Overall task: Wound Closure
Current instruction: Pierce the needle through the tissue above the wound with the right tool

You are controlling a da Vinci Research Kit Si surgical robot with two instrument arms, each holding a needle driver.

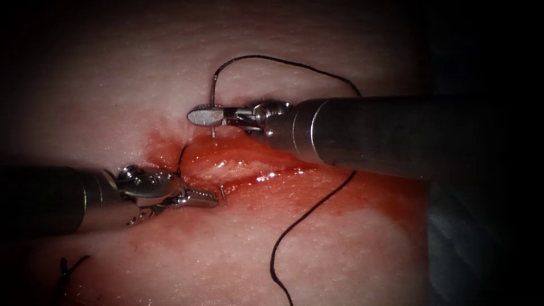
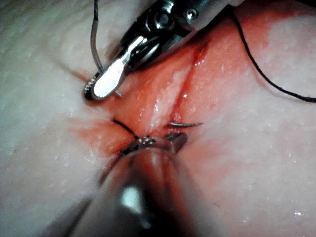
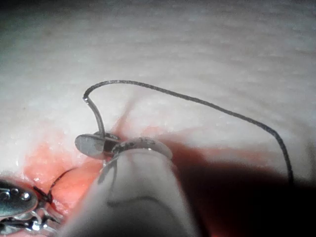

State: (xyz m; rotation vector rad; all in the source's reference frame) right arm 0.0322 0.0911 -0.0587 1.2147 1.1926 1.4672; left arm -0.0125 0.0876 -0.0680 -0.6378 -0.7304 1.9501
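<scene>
While right pincer (image 1: 205, 117) clamps needle (image 1: 213, 102), left pincer (image 1: 199, 195) gapes empty.

Right gripper (image 1: 205, 117) clamped; left gripper (image 1: 207, 196) seemingly slightly parted.

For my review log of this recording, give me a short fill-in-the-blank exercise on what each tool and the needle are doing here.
1. The right tool has its jaws shut on the ____.
2. The needle passes through the tissue, and its ____ pokes out on the cut's near side.
3. The left tool holds ____.
4. The dark thread trails from the needle's ____ end.

Missing words: needle; tip; nothing; back
</scene>
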